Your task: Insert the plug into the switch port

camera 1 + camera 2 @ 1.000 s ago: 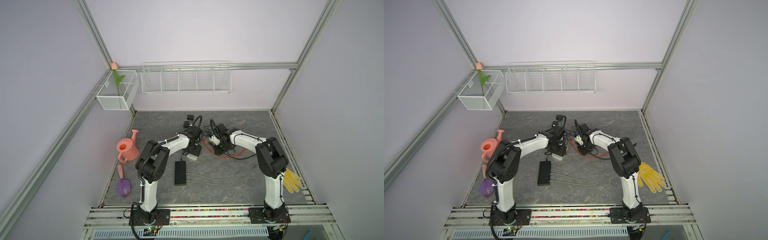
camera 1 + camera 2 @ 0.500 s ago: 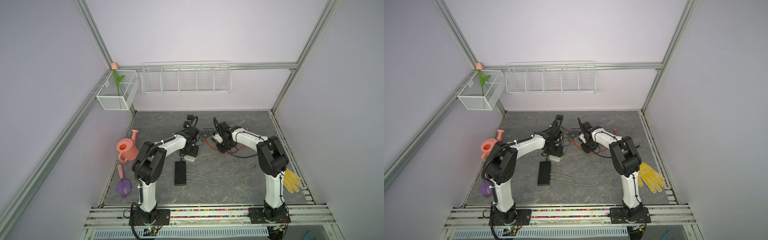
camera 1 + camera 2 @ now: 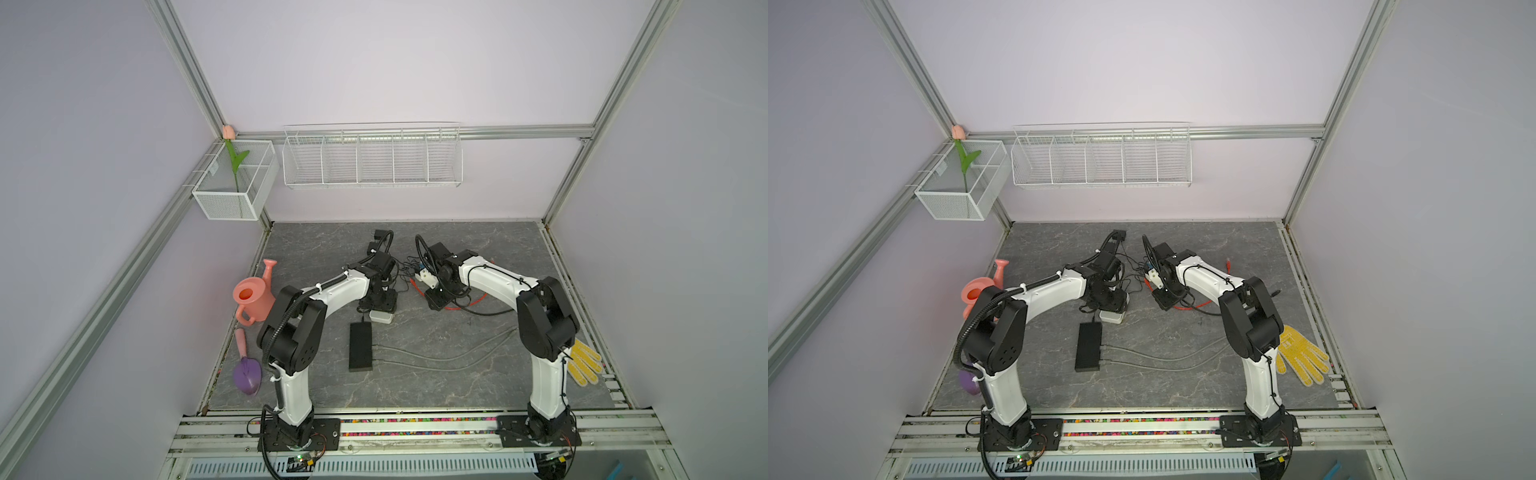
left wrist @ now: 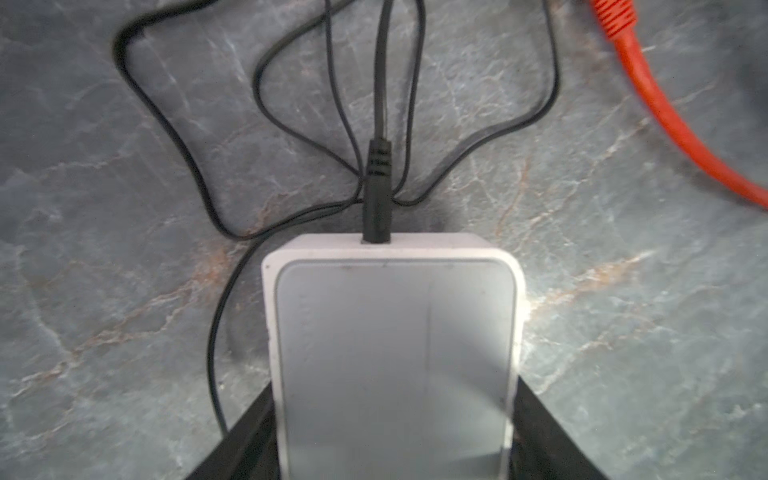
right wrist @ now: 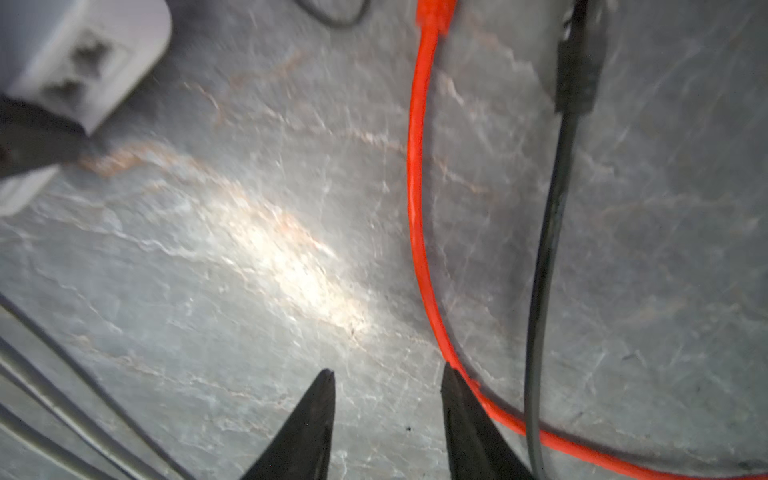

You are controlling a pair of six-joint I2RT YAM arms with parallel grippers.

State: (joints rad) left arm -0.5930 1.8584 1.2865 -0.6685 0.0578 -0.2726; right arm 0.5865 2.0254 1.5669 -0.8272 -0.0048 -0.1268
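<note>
My left gripper (image 3: 380,301) is shut on the white switch (image 4: 395,353), with a jaw against each side; the switch rests on the grey table (image 3: 436,328). A black power lead (image 4: 377,199) sits in the switch's far face. In the right wrist view the switch (image 5: 83,54) shows two empty ports. The orange cable (image 5: 415,166) lies on the table, its plug (image 5: 434,12) loose and apart from the switch. My right gripper (image 5: 388,374) is open and empty, one fingertip beside the orange cable. Both top views show the right gripper (image 3: 1165,299) low over the cable.
A black power brick (image 3: 360,347) with grey cables (image 3: 436,357) lies in front of the switch. Thin black wires (image 4: 187,158) loop behind it. A pink watering can (image 3: 251,297) and purple trowel (image 3: 247,374) sit left, a yellow glove (image 3: 584,361) right. Wire baskets (image 3: 372,156) hang on the wall.
My left gripper has shifted the switch slightly left and nearer. The right gripper's jaws now stand wider apart, with nothing between them.
</note>
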